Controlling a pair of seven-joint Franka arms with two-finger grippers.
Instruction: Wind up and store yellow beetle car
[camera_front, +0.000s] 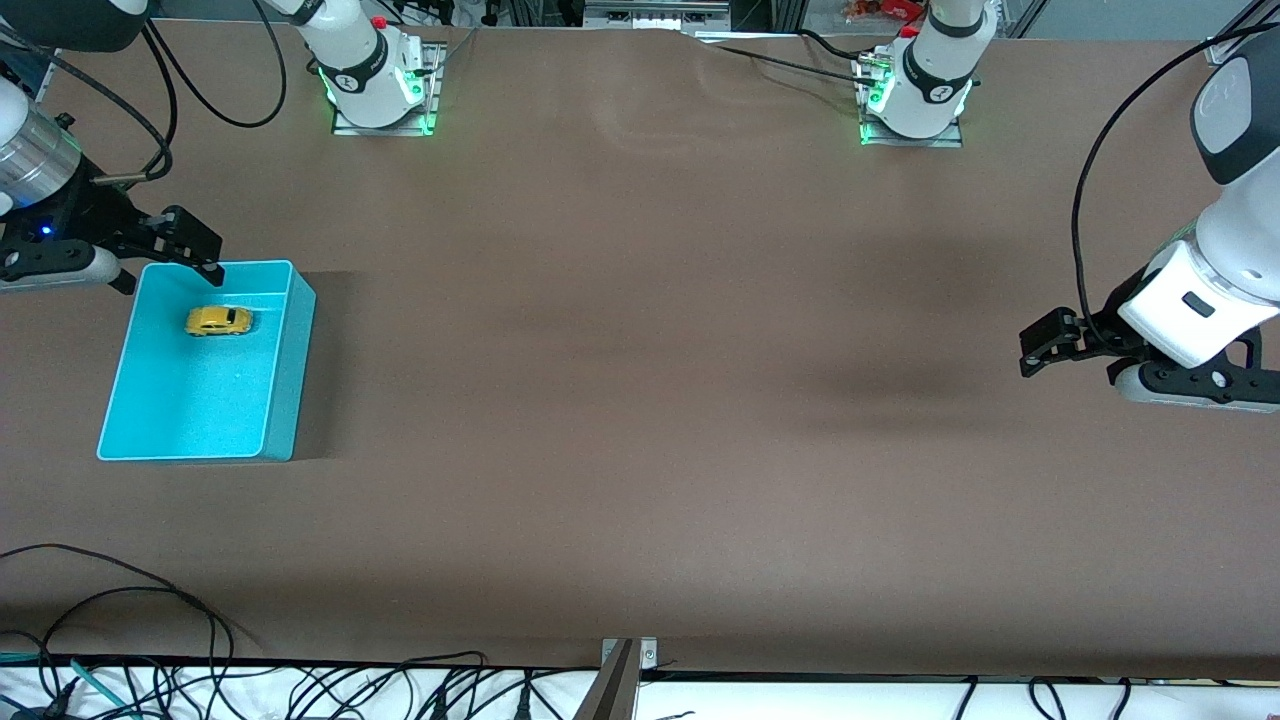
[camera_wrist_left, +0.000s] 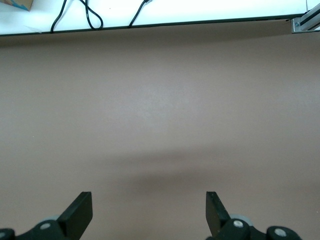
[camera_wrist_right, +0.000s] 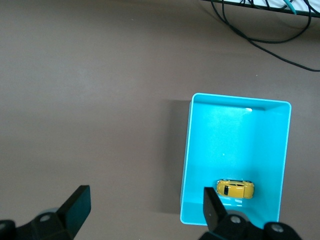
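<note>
In the front view you have the yellow beetle car (camera_front: 218, 320) lying inside the turquoise bin (camera_front: 285, 380), in the part of the bin farther from the camera, at the middle left of the frame on the brown counter (camera_front: 640, 400). The right gripper (camera_front: 168, 255) hangs over the bin's upper edge at the frame's left — its jaws stand wide and hold nothing. The left gripper (camera_front: 1045, 345) waits at the far right of the frame, over bare counter, jaws also wide and empty. Cables (camera_front: 150, 640) trail along the bottom left corner.

In the left wrist view you see only brown counter (camera_wrist_left: 160, 110) ahead of the left gripper (camera_wrist_left: 149, 212), its two dark fingers (camera_wrist_left: 79, 212) spread apart at the bottom of the frame, and a pale strip with cables (camera_wrist_left: 90, 15) along the top edge.

In the right wrist view the bin (camera_wrist_right: 187, 165) sits at the lower right of the frame, and the car (camera_wrist_right: 235, 188) rests on its floor near the bottom wall — upright on its wheels. The right gripper (camera_wrist_right: 147, 210) shows at the bottom, jaws wide, one finger (camera_wrist_right: 212, 207) overlapping the bin's corner just beside the car.
</note>
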